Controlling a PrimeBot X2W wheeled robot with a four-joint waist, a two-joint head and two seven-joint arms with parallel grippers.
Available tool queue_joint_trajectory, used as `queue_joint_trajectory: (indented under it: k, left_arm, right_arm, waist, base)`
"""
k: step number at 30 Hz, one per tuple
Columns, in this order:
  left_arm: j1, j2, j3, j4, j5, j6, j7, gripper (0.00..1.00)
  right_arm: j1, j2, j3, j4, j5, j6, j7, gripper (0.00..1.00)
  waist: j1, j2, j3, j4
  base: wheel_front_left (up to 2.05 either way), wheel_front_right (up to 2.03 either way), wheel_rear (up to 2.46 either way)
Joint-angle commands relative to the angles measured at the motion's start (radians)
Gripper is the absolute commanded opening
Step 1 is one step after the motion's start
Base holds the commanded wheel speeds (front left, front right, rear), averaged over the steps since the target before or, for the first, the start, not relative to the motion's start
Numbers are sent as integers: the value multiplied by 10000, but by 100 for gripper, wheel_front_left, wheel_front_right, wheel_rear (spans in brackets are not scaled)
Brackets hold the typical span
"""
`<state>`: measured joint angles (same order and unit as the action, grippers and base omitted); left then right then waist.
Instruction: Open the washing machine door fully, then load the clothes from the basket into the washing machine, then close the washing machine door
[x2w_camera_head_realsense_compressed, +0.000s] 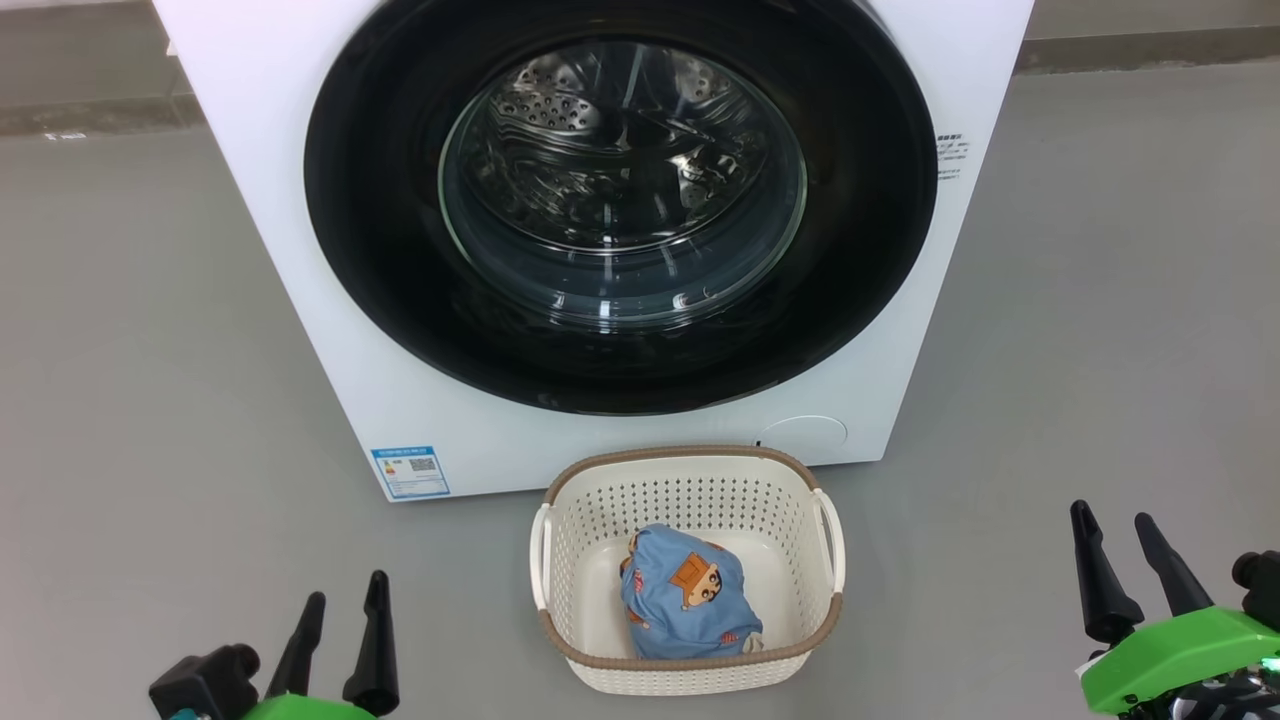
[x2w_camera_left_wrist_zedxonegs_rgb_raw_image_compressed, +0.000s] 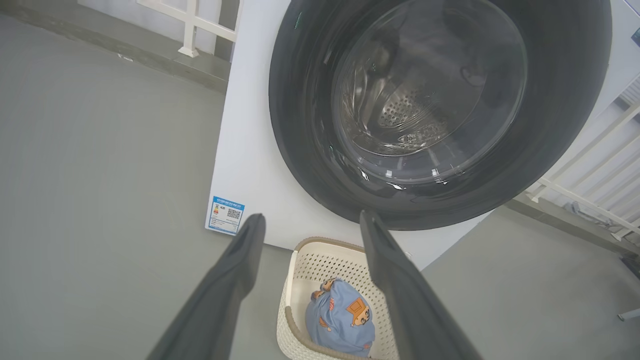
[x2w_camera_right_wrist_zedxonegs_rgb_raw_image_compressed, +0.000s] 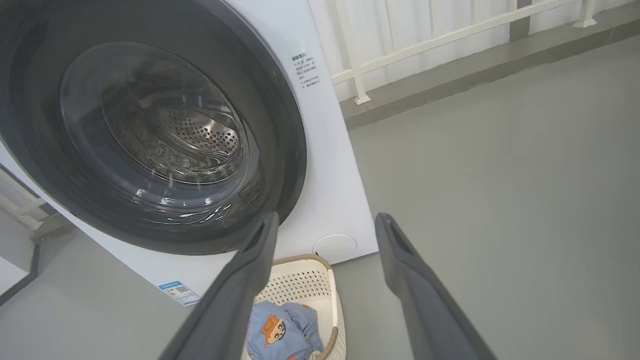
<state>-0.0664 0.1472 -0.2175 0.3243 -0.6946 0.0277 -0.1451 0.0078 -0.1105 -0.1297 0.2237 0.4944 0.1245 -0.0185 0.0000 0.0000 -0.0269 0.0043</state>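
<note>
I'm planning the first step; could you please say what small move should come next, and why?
Probably reach one hand up to the black rim of the washing machine door. The door is shut, the clothes lie in the basket, and the left hand and right hand are open, empty and short of it. I cannot tell which side pulls.

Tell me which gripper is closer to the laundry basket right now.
Left. The left gripper hangs open just left of the basket, with a modest gap between them. The right gripper, also open, sits farther out on the basket's right side.
</note>
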Motion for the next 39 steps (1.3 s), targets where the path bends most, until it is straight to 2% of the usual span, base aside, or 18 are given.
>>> queue_joint_trajectory:
  k: [1,24,36,39]
  left_arm:
    - [-485,184,184,-140,318,54,-167,100]
    - [-679,228,-50,377,2327,282,-814,100]
    - [-847,389,-345,609,3622,547,-1167,100]
    - [-843,386,-330,589,3625,576,-1167,100]
  right_arm:
    - [-193,-268,180,-342,-368,45,-111,100]
    - [-1,-510,382,-592,-3074,56,-348,100]
    - [58,-552,440,-646,-4555,62,-576,100]
    - [40,-581,443,-595,-4523,62,-616,100]
  waist:
    - [0,0,-5,10]
    - [0,0,-160,122]
    - [0,0,-232,161]
    - [0,0,-226,153]
  base:
    - [0,0,0]
    - [0,0,0]
    - [0,0,0]
    - [0,0,0]
